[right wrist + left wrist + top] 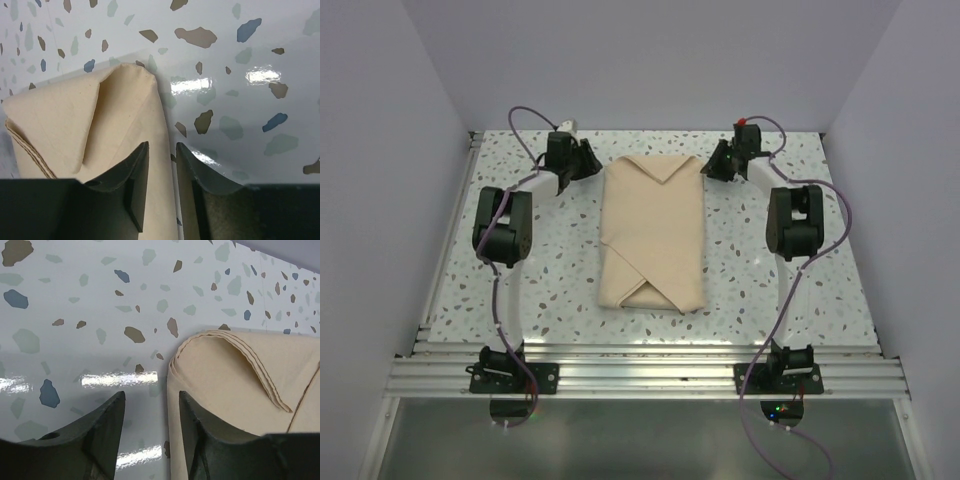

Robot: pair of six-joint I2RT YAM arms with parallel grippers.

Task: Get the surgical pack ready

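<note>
On the table (560, 285), tan surgical pack (653, 235) folded envelope-style, left fingers (102, 435) and right fingers (131, 186) parted, empty.

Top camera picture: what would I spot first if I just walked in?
The big tan folded cloth bundle, lying in the middle of the speckled table. Then the black left gripper and right gripper, one at each far corner of it, jaws apart and holding nothing.

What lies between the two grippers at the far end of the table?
In the top view, the far end of the folded surgical pack lies between the left gripper and the right gripper, with speckled table on either side.
</note>
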